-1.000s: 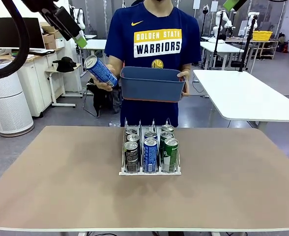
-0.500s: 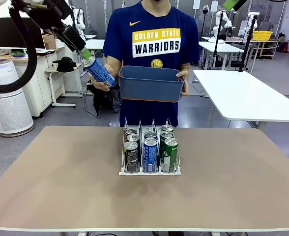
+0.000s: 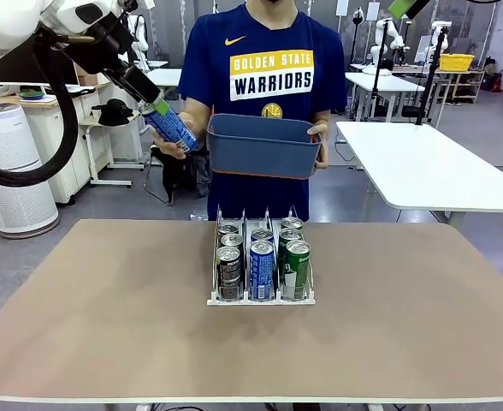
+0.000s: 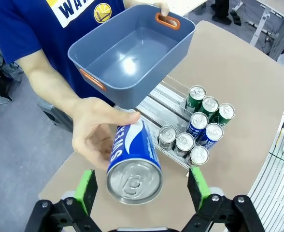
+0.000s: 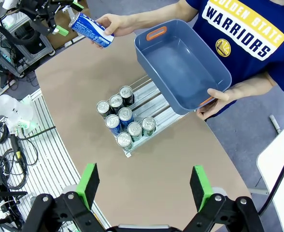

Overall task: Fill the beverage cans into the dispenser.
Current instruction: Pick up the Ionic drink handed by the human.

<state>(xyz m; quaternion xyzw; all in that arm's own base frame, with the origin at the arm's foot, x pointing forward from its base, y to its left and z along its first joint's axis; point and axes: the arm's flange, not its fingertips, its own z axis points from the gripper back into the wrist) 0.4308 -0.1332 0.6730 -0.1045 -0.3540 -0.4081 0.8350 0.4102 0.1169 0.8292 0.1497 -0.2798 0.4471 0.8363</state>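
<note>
A person's hand (image 4: 97, 137) holds out a blue beverage can (image 4: 134, 164), top end toward me. My left gripper (image 4: 142, 189) is open, and its green pads flank the can's silver top without closing on it. The front view shows the left gripper (image 3: 149, 101) high at the left, at the blue can (image 3: 173, 128). The dispenser (image 3: 261, 298) stands mid-table with several black, blue and green cans (image 3: 262, 267) in its three lanes. My right gripper (image 5: 144, 187) hangs open high above the table, to the right of the dispenser (image 5: 151, 123), with nothing between its fingers.
The person stands at the far side, holding an empty blue-grey tub (image 3: 263, 147) in the other hand, above and behind the dispenser. The brown tabletop (image 3: 106, 325) is bare around the dispenser. A white table (image 3: 431, 171) stands behind at the right.
My left gripper has come down and to the right until its fingers reach the top of the blue can. The person's hand, the tub and the dispenser have barely moved.
</note>
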